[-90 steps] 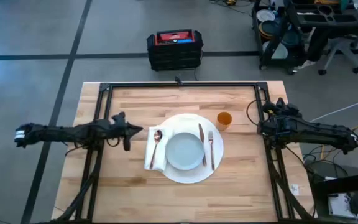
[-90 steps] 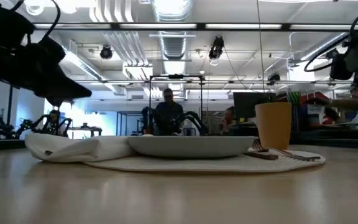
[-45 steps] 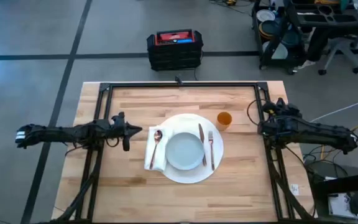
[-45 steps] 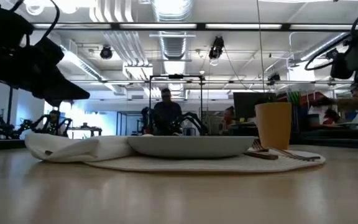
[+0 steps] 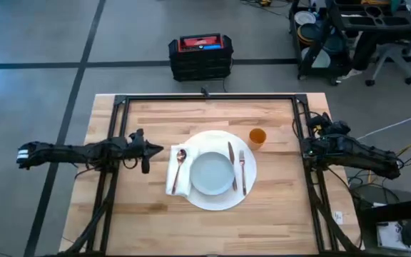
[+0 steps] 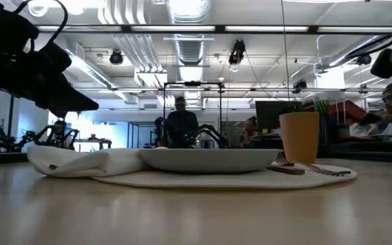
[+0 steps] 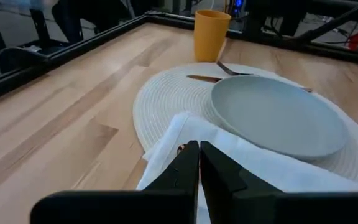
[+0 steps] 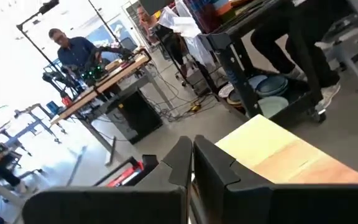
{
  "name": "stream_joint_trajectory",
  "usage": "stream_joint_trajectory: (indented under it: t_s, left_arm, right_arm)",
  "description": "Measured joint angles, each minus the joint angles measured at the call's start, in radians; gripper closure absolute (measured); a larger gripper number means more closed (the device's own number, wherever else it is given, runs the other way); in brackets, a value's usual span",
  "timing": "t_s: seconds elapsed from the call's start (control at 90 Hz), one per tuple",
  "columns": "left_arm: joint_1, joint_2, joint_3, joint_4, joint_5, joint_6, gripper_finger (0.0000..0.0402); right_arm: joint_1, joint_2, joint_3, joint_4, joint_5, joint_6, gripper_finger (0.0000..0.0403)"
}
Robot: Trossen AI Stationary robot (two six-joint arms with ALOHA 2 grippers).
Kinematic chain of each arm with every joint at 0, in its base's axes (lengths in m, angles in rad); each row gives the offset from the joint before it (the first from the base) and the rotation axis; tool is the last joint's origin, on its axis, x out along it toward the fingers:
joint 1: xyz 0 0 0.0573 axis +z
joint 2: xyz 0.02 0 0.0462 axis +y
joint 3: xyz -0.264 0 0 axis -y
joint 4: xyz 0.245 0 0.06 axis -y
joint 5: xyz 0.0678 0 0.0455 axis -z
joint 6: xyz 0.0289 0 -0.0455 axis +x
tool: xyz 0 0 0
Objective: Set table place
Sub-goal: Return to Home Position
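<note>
Left gripper [image 5: 155,149] is hanging over the table [image 5: 155,214] just left of the setting, tips pointing at it. Its wrist cam is showing the fingers [image 7: 185,163] pressed together w/ nothing between them, which you can't make out from overhead. Right gripper [image 5: 310,137] is sitting out by the table's right rail, well apart from everything. Its own cam is showing the fingers [image 8: 180,158] closed too, empty, aiming off past a table corner into the room. The white mat [image 5: 216,202] is lying roughly mid-table, a bit right of center, w/ the grey-green plate [image 5: 212,173] sitting on its middle. A napkin [image 5: 178,182] is overlapping the mat's left edge w/ a spoon [image 5: 180,165] lying on it. Knife [image 5: 231,160] and fork [image 5: 242,171] are lying on the mat right of the plate, knife closer in. The orange cup [image 5: 257,137] is standing upright just off the mat's far-right edge. Low cam is only catching the stack side-on, so napkin, plate rim and cup are showing but no spoon. It's also picking up a person [image 6: 180,122] standing way back behind the plate.
</note>
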Motion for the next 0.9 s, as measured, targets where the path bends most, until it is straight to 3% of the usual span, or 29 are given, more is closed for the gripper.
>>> stream_joint_trajectory:
  t_s: [0.289,0.678,0.9]
  left_arm:
    - [-0.001,-0.011,0.002,0.000,0.000,0.000,0.0402]
    - [-0.044,-0.361,0.004,-0.020,-0.001,0.000,0.0402]
    - [-0.079,-0.368,0.004,0.087,-0.010,-0.001,0.0402]
  right_arm:
    - [0.000,-0.064,0.000,0.000,0.000,0.000,0.0403]
    - [0.029,-0.086,0.000,0.000,0.001,0.000,0.0403]
    - [0.090,-0.086,-0.001,0.000,0.004,0.000,0.0403]
